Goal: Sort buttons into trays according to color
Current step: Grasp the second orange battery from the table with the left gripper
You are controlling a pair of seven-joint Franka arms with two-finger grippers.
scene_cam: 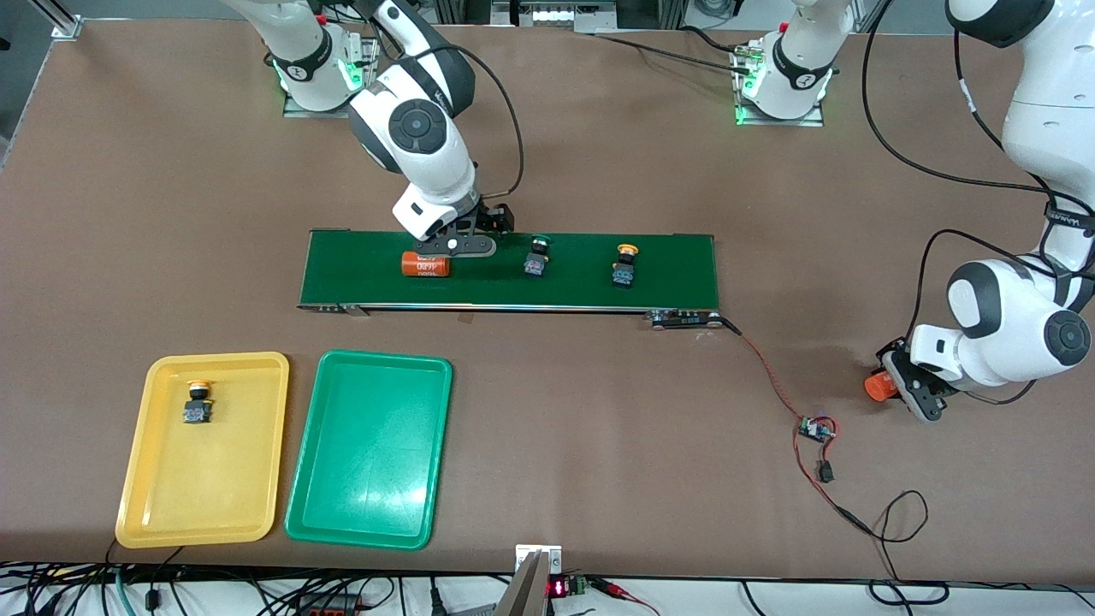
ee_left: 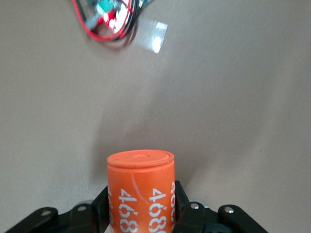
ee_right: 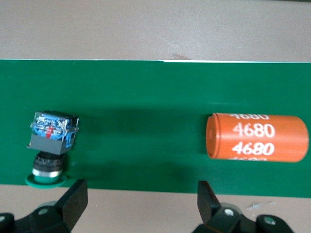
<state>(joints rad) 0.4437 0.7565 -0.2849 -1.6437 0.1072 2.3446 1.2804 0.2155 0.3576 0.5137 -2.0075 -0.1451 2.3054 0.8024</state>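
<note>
Green button (scene_cam: 537, 256) and yellow button (scene_cam: 626, 264) wait on the belt (scene_cam: 676, 274); one yellow button (scene_cam: 198, 403) already lies in the yellow tray (scene_cam: 137, 479).

They look small, light and rigid with slick round caps, so gripping the blocky body seems safest. The green tray (scene_cam: 368, 513), beside the yellow tray, holds nothing. The right gripper (scene_cam: 462, 244), fingers spread, hovers over an orange cylinder (scene_cam: 425, 263) on the belt; the left gripper (scene_cam: 908, 389) pinches another orange cylinder (ee_left: 141, 191) near the left arm's end of the table.

This is a robotics lab. Two white robot arms are bolted on metal plates along one edge of a wide brown table (scene_cam: 599, 411). A short green conveyor belt (scene_cam: 505, 272) lies mid-table, wired to a bare circuit board (scene_cam: 817, 429). Cables (scene_cam: 257, 590) bundle along the table's front edge.
</note>
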